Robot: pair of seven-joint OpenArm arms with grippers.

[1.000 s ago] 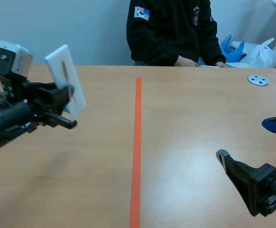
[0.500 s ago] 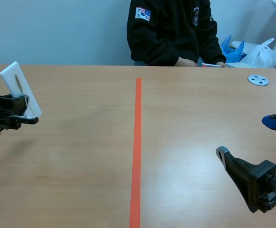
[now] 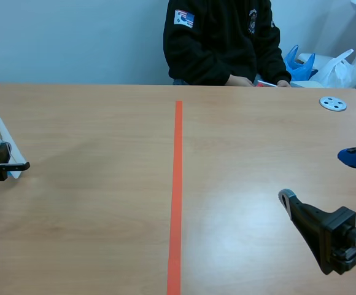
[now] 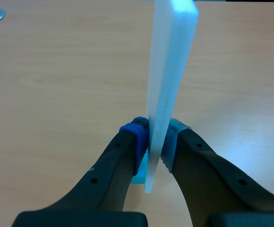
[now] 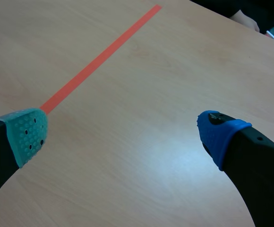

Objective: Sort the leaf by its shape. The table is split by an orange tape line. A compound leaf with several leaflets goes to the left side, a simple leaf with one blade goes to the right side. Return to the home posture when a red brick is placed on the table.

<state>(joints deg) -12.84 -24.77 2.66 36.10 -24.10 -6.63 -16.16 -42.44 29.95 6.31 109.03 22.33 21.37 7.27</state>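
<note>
Our left end effector (image 4: 151, 139) was clamped on a white card (image 4: 170, 71), holding it upright at the far left of the counter (image 3: 104, 215), well apart from the orange tape line (image 3: 177, 196). Our right end effector (image 5: 123, 135) gaped empty. We judged only release remained; no red brick showed.

One white card (image 4: 170, 71) is showing, near the left edge of the table (image 3: 104, 203). One grey disc (image 3: 333, 103) with small holes is lying near the far right corner. One person (image 3: 221, 43) is sitting at the far edge. Two grippers are showing: the left gripper (image 4: 155, 137) and the right gripper (image 5: 123, 132). One orange tape line (image 3: 177, 196) is crossing the table's middle.
</note>
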